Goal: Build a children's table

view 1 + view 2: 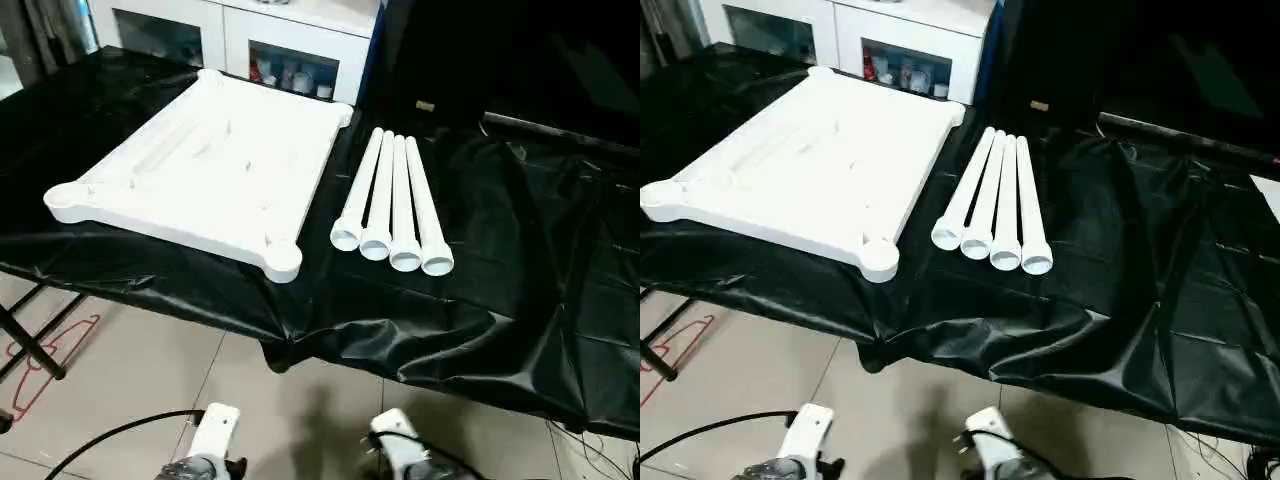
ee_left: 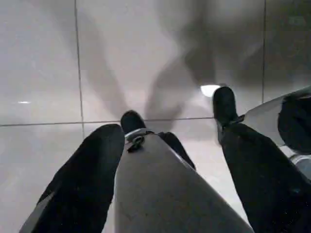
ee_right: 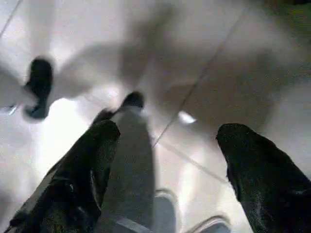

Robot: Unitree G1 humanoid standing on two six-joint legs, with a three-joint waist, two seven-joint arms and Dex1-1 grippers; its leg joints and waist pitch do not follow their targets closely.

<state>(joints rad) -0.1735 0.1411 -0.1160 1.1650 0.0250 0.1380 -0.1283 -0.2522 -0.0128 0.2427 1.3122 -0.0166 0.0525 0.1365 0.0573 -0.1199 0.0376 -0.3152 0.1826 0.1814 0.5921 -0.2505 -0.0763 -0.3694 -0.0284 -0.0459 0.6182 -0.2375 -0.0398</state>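
On our left, the white plastic tabletop (image 1: 205,165) lies flat, underside up, on a table draped in glossy black sheeting (image 1: 520,260). Its near-left rounded corner socket (image 1: 66,201) sits close to the sheet's front edge, and its near-right socket (image 1: 283,256) is also near that edge. Shallow ribs run along the upturned face. Just to the right, apart from the tabletop, four white tapered tube legs (image 1: 392,205) lie side by side, touching one another, their open hollow ends facing us. Right of the legs we see a wide stretch of bare, wrinkled sheeting. Behind the tabletop stands a white cabinet (image 1: 250,35) with glass doors. Below the table's front edge is pale tiled floor (image 1: 130,370).

Our left gripper (image 2: 165,145) hangs over the tiles with its black fingers (image 2: 85,174) spread wide, holding nothing. Our right gripper (image 3: 167,160) likewise hangs over the floor, fingers (image 3: 262,170) parted wide and touching nothing.
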